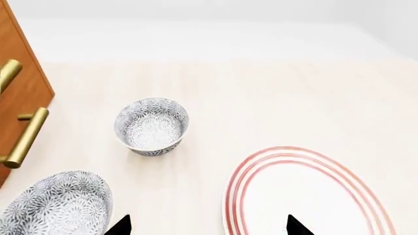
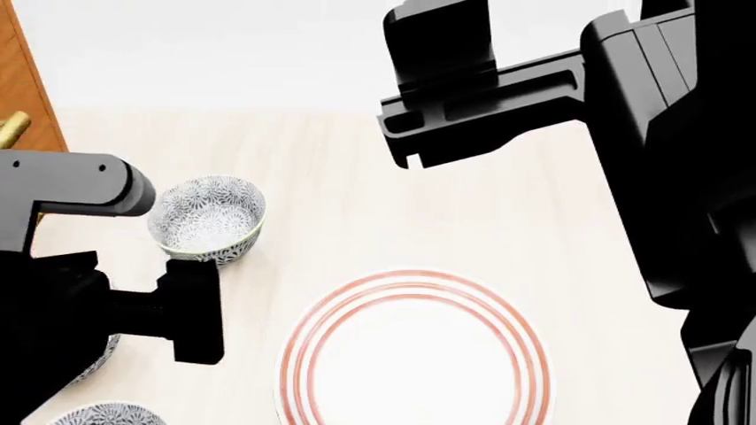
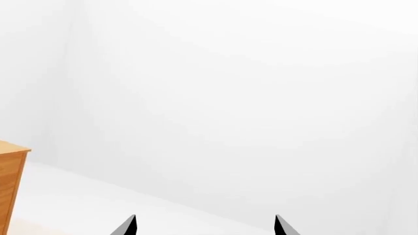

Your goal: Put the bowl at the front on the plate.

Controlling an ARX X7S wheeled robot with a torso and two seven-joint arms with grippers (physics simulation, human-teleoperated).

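Observation:
Three flower-patterned bowls stand in a column on the left. The bowl at the front (image 2: 106, 414) shows only its rim at the head view's lower edge. The middle bowl (image 1: 58, 205) is mostly hidden by my left arm (image 2: 177, 310) in the head view. The far bowl (image 1: 151, 126) stands free. The red-ringed plate (image 2: 413, 354) lies right of them. My left gripper (image 1: 209, 226) is open and empty, hovering between the middle bowl and the plate's edge (image 1: 238, 196). My right gripper (image 3: 203, 226) is open, raised, facing a blank wall.
A wooden cabinet (image 1: 19, 88) with brass handles (image 1: 23, 137) stands at the left, close to the bowls. My right arm (image 2: 532, 88) hangs high over the back of the pale wooden tabletop (image 2: 473, 212).

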